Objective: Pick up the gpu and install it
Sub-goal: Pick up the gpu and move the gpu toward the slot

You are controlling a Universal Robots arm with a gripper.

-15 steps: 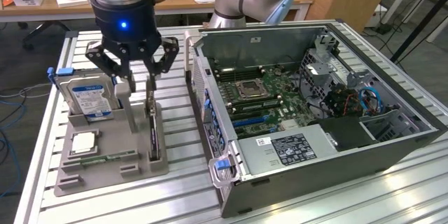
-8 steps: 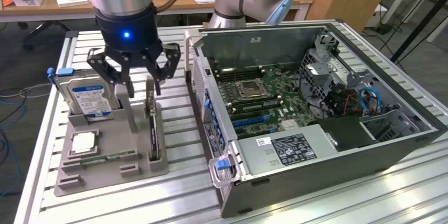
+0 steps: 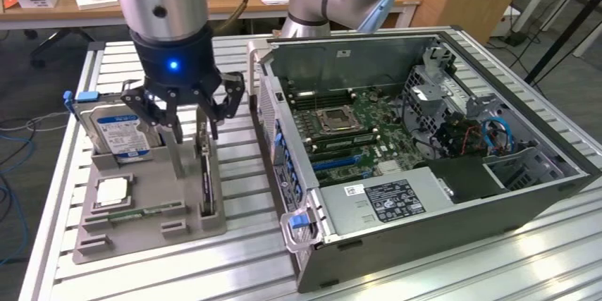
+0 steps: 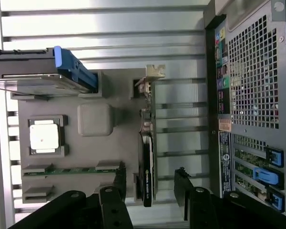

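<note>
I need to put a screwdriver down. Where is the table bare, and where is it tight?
Bare slats of the table lie in front of the grey tray, at the exterior view's lower left, and in front of the computer case, lower right. The strip between tray and case is narrow, with the open hand over the gpu beside it: crowded.

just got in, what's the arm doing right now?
The arm's gripper is open and poised over the gpu, which stands on edge in the grey parts tray beside the open PC case. Its fingers line up on either side of the card, not closed on it. The gpu is not yet lifted.
</note>
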